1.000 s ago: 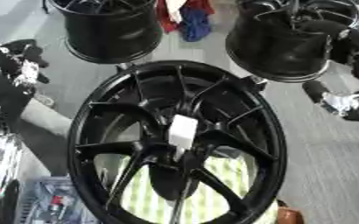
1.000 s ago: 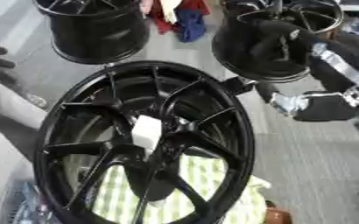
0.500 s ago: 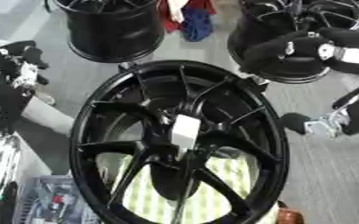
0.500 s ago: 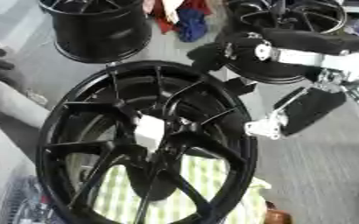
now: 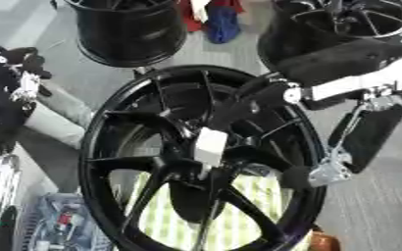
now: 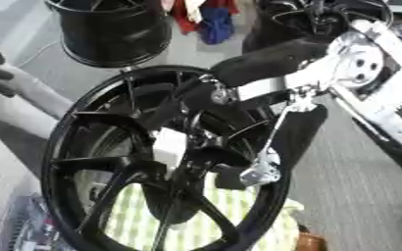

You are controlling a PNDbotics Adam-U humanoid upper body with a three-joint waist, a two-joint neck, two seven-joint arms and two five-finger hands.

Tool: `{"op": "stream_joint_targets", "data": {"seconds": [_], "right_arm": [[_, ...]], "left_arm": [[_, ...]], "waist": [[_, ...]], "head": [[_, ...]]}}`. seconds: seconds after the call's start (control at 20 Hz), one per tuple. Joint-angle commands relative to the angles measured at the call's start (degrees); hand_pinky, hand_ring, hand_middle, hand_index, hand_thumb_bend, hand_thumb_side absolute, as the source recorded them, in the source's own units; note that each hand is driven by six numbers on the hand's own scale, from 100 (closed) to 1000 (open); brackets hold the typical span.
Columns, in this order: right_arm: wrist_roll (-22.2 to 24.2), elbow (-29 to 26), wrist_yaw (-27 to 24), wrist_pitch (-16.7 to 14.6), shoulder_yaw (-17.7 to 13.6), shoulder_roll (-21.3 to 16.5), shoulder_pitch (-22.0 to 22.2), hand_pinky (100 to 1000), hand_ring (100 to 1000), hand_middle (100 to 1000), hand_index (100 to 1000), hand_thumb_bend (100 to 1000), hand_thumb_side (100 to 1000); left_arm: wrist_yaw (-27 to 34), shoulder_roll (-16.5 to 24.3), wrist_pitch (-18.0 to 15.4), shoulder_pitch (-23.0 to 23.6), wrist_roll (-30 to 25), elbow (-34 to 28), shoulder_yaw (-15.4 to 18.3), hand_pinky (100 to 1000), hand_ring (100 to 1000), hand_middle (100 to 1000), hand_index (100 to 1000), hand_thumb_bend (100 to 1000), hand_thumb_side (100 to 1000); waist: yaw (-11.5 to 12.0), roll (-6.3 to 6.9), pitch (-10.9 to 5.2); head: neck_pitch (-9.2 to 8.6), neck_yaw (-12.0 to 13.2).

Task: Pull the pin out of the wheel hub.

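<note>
A large black spoked wheel hub (image 5: 101,162) lies in the middle of the view. A white pin (image 5: 211,145) stands in its centre. My right arm comes in from the upper right and crosses the hub's far rim. Its black right hand (image 5: 243,105) hovers over the spokes just above and to the right of the pin, fingers stretched toward it, not closed on it. The dark hand against the dark spokes hides whether a fingertip touches the pin. My left hand (image 5: 22,62) rests open at the left edge, away from the hub.
Two more black wheels stand at the back, one on the left (image 5: 132,32) and one on the right (image 5: 341,27), with red and blue cloth (image 5: 217,19) between them. A yellow-green checked cloth (image 5: 174,220) lies under the hub. A bin of small parts (image 5: 59,230) sits at the lower left.
My right arm has swung in from the right edge across the hub, bringing its hand over the centre near the pin. Hub, pin and left hand have stayed where they were.
</note>
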Motion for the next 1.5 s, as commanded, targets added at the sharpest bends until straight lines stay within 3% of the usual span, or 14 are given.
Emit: {"op": "stream_joint_targets", "data": {"seconds": [0.05, 0.65, 1.5], "right_arm": [[0.6, 3.2, 2.0, -0.9, 0.4, 1.9, -1.8, 870, 945, 924, 1000, 301, 270], [0.8, 12.0, 7.3, -4.7, 2.2, 8.7, -4.1, 873, 950, 923, 1000, 303, 279], [0.8, 18.4, 12.4, -8.4, 5.5, 12.1, -2.3, 821, 848, 832, 950, 254, 270]], "left_arm": [[-0.1, 0.7, -0.1, -0.8, -0.2, -0.6, -0.2, 446, 589, 626, 741, 270, 591], [0.0, 0.5, -0.1, -0.8, -0.3, -0.5, -0.4, 446, 590, 627, 741, 268, 592], [0.0, 0.3, -0.1, -0.9, -0.4, -0.6, -0.4, 447, 590, 627, 741, 266, 593]], "waist": [[0.1, 0.21, -0.53], [0.4, 0.41, -0.51], [0.4, 0.48, -0.45]], "head": [[0.28, -0.2], [0.28, -1.1], [0.28, -1.2]]}}
